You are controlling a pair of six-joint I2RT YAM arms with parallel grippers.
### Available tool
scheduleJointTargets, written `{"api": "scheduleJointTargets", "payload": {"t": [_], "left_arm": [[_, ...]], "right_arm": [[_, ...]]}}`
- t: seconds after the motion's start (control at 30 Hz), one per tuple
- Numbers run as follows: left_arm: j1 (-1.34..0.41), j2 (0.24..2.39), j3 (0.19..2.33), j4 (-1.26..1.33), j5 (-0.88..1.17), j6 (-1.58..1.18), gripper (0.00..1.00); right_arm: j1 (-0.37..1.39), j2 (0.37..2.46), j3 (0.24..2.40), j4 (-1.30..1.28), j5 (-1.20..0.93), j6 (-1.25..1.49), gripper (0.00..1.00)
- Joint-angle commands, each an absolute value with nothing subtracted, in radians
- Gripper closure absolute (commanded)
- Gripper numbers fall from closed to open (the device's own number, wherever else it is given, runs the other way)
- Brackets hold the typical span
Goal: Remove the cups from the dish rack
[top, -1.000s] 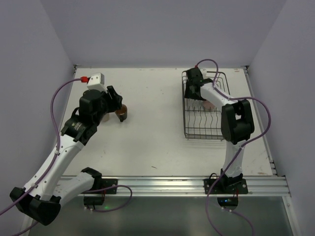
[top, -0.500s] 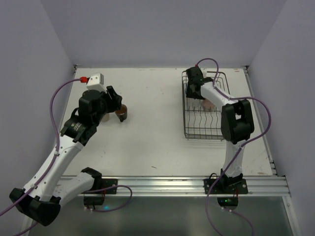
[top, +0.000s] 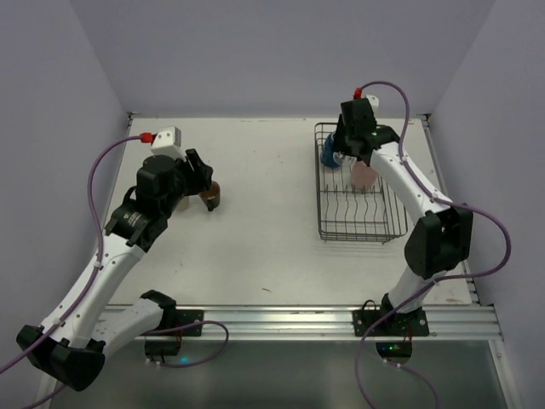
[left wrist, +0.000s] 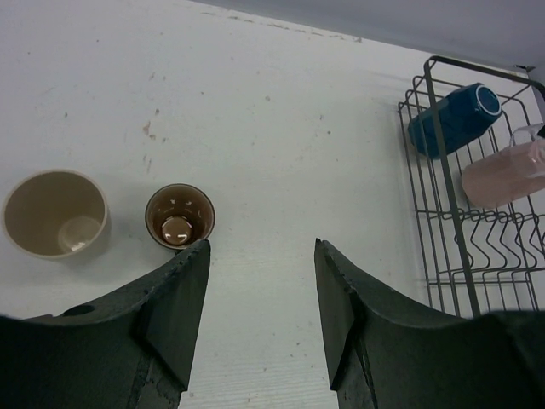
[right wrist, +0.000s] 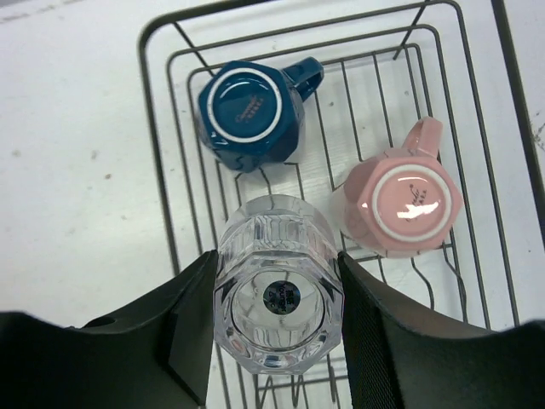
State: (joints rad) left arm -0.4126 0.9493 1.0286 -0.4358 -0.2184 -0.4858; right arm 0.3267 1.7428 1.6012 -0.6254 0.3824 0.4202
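Soft, even light from overhead fills every view, bright on the white table (top: 255, 230) left of the rack (top: 320, 204), with no hard glare. Shadows are faint, only thin grey traces under the rack's bars. Inside the rack, the pink cup (right wrist: 407, 198) shows a small white highlight (the glass (right wrist: 277, 294) over the rack glints too). The near fingers (left wrist: 174, 307) look dark and soft-edged.

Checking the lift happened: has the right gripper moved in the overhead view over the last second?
Yes. The right gripper, shut on the clear glass, has lifted up from the dish rack's far-left corner, uncovering the blue mug there.
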Motion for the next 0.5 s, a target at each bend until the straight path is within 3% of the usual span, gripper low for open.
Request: {"api": "scheduleJointTargets", "payload": {"t": [0.0,0.23,0.37,0.47], "left_arm": [[-0.407,0.972,1.083,-0.423,-0.129,-0.439,0.44],[-0.405,1.006,1.071,-0.232,0.331,-0.452,0.44],[-0.405,1.006,0.970,0.109,0.605,-0.592,0.42],[-0.405,1.040,0.910,0.306,0.689,-0.747,0.41]], "right_arm": [[0.324,1.605,1.609,-0.643,0.299,0.400,1.00],[0.322,1.430,1.536,-0.585,-0.098,0.426,1.00],[0.324,1.332,1.422,-0.456,-0.331,0.509,1.00],[0.322,1.270,1.338,-0.326,-0.487,0.589,1.00]]}}
